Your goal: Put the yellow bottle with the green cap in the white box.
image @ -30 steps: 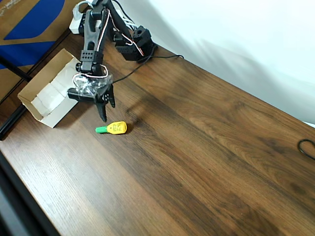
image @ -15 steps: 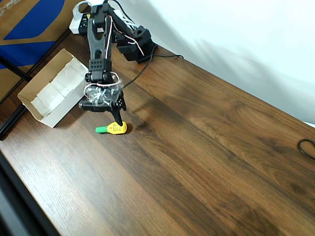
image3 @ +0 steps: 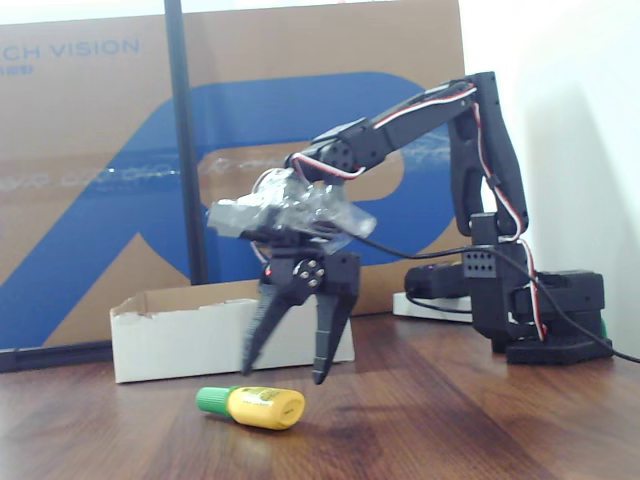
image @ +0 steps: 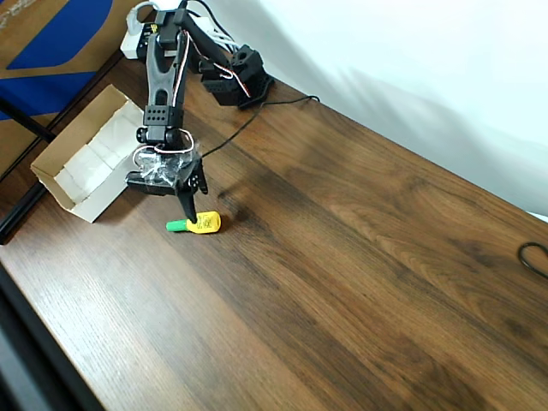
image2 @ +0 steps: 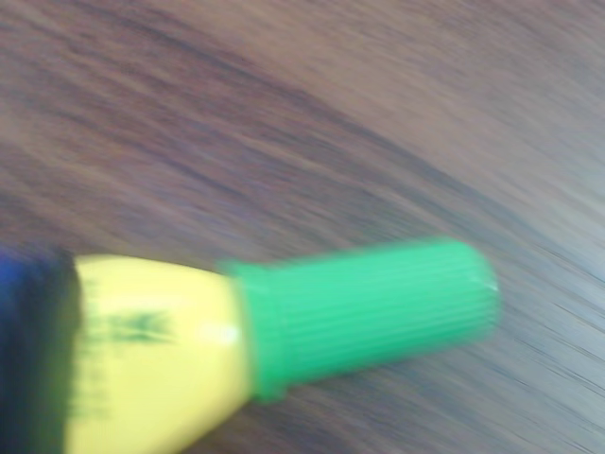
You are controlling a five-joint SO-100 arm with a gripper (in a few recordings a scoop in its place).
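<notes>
From my fixed view, left to right: the box (image3: 200, 335) sits at the back on the table (image3: 450, 430), the bottle (image3: 254, 406) lies on its side in front of it, cap pointing left — my gripper (image3: 285, 368) hangs just above it, fingers spread, holding nothing.

Blurred yellow bottle (image2: 151, 359), base cut off

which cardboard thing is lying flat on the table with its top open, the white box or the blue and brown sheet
The white box lies flat and open-topped near the gripper. The blue-and-brown cardboard sheet stands upright behind it.
</notes>
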